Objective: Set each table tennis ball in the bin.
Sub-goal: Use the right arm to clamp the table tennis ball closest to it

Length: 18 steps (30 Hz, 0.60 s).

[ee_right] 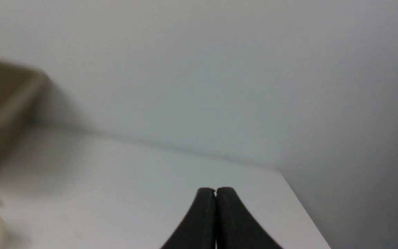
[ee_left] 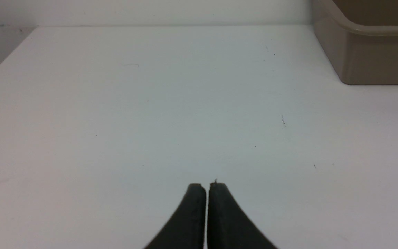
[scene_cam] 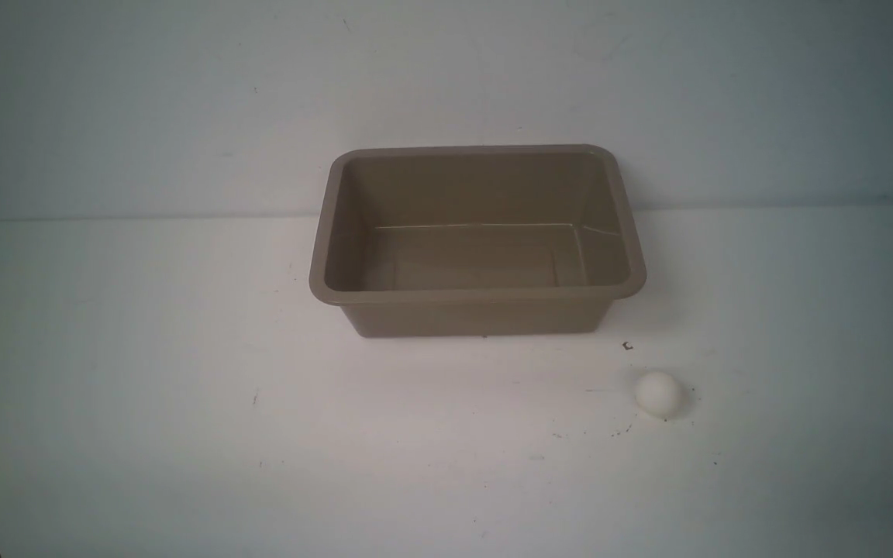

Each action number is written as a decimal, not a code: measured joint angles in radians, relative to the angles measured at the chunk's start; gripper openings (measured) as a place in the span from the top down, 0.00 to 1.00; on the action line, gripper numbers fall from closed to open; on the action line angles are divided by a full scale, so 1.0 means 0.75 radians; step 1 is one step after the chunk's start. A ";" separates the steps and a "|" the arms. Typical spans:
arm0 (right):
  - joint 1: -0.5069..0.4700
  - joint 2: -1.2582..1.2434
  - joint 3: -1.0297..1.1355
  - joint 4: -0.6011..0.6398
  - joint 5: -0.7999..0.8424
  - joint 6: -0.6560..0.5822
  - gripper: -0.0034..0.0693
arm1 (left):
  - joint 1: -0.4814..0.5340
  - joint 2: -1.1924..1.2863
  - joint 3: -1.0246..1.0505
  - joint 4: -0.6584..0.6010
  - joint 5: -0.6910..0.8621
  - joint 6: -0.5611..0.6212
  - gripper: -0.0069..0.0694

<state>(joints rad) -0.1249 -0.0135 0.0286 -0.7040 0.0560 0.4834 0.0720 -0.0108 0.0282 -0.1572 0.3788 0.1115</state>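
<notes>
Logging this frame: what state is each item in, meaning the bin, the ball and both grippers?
bin: upright, open-topped, nothing inside.
table tennis ball: resting on the table, outside the bin, off its right front corner, not held.
left gripper: shut, holding nothing.
right gripper: shut, holding nothing.

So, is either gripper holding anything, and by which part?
Nothing. The left gripper and right gripper have shut, empty jaws; the table tennis ball lies outside the bin.
</notes>
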 joint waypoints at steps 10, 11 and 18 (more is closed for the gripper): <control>0.000 0.000 0.000 -0.054 -1.015 0.459 0.98 | 0.000 0.000 -0.001 0.000 0.000 0.000 0.91; 0.000 0.000 0.000 -0.054 -1.079 0.469 0.98 | 0.000 0.000 -0.001 0.000 0.000 0.000 0.91; 0.000 0.000 -0.017 -0.097 -1.221 0.814 0.98 | 0.000 0.000 -0.001 0.000 0.001 0.000 0.91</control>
<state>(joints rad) -0.1249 -0.0135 0.0158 -0.7767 -0.8594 1.0937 0.0720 -0.0108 0.0273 -0.1572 0.3799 0.1115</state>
